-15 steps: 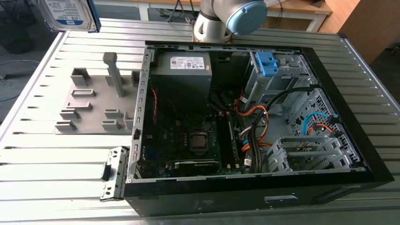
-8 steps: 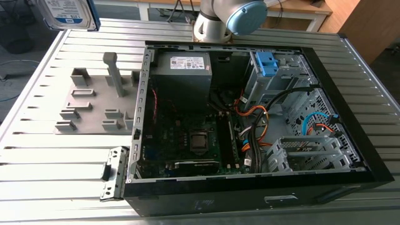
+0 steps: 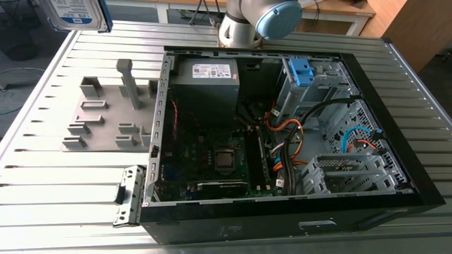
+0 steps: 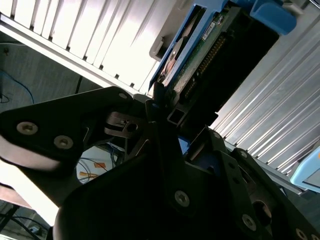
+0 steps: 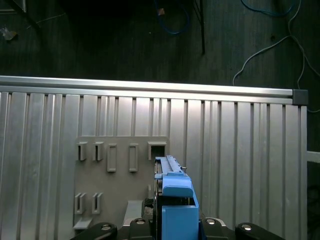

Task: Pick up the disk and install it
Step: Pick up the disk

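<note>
The tool [image 4: 161, 104] pinches the disk [image 3: 74, 13], held up clear of the worktop [image 3: 42, 174], to the exterior view's left of the open case [image 3: 211, 228].

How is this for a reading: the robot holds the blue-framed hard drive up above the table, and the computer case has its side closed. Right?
Not quite. The computer case is open, not closed; the exterior view shows its circuit board inside. The rest stands: the gripper holds the blue-framed hard drive up above the table.
</note>
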`<state>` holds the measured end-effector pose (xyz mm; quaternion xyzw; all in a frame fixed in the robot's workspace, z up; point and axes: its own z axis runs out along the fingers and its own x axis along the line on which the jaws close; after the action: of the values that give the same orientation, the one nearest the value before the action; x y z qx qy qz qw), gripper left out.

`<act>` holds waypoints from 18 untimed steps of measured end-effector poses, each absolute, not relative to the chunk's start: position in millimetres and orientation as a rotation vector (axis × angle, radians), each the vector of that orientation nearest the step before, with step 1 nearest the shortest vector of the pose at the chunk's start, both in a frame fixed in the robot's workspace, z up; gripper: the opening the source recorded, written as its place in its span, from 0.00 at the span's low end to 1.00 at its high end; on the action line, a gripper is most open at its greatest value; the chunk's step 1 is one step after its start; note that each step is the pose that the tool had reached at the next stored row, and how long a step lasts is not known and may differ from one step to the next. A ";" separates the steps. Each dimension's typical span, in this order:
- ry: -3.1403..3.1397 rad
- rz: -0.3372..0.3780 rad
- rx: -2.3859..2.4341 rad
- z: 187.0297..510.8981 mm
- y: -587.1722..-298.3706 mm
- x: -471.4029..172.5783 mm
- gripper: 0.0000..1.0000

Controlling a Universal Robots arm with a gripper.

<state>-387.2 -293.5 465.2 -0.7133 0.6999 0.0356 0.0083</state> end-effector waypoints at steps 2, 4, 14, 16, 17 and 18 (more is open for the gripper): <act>2.187 0.111 -2.229 466.8 -293.5 -387.2 0.36; 2.187 0.111 -2.229 468.5 -293.5 -387.2 0.36; 2.187 0.111 -2.229 475.1 -293.5 -387.2 0.36; 2.187 0.111 -2.229 476.4 -293.5 -387.2 0.36; 2.187 0.111 -2.229 477.0 -293.5 -387.2 0.36; 2.187 0.111 -2.229 477.7 -293.5 -387.2 0.36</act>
<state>-387.2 -293.5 477.7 -0.7133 0.6999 0.0356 0.0083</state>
